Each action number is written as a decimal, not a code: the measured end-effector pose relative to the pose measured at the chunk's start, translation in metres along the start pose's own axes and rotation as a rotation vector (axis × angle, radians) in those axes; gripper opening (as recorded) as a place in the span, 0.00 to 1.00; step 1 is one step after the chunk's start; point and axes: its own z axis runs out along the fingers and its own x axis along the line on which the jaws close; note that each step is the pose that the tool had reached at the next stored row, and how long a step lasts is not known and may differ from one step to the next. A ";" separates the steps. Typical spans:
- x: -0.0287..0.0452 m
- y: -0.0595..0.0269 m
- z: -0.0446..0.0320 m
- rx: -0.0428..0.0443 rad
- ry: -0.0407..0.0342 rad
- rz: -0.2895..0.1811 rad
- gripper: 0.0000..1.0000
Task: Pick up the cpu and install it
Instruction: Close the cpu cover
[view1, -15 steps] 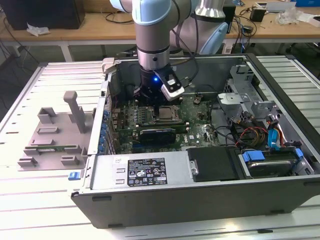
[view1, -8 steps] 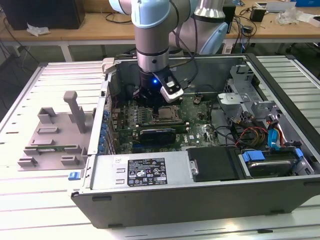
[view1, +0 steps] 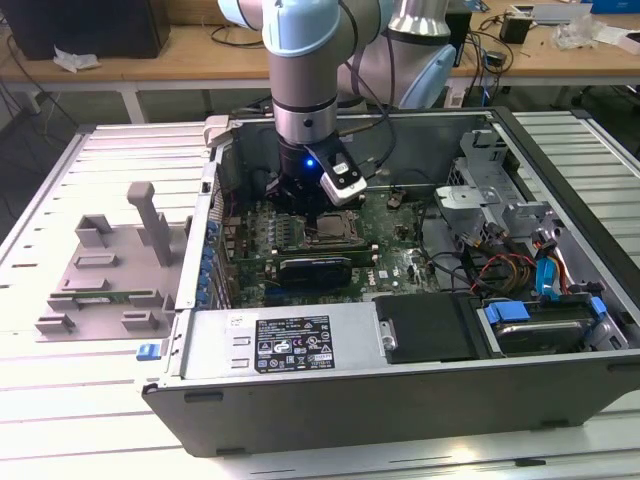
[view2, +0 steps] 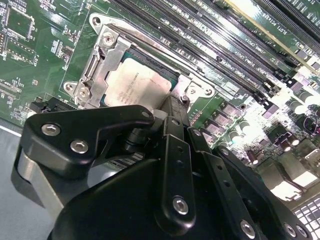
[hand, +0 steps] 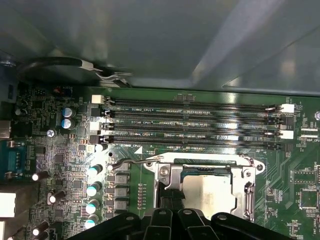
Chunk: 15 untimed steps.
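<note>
While the big grey computer case (view1: 400, 400) lies open, the robot arm (view1: 305, 80) reaches down into it, over the green board (view2: 30, 60). Its black gripper (view2: 161, 112) hangs just above the metal frame (view2: 107, 50) there; it is shut, with nothing in it. The small shiny cpu (view2: 136, 86) sits inside that frame.

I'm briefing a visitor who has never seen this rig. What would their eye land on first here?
The big grey-and-blue arm reaches down into the open computer case in the middle of the exterior view. In the second wrist view the black gripper is close above the shiny cpu, which lies in the metal socket frame on the green motherboard. A grey tray with posts lies outside the case, on the exterior view's left.
</note>
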 end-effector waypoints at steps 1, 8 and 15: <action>0.0000 0.0000 0.0001 -0.0001 -0.0001 0.000 0.11; -0.0002 0.0002 -0.0045 -0.0002 -0.0002 0.000 0.11; -0.0011 0.0012 -0.0323 0.0009 -0.0001 0.000 0.11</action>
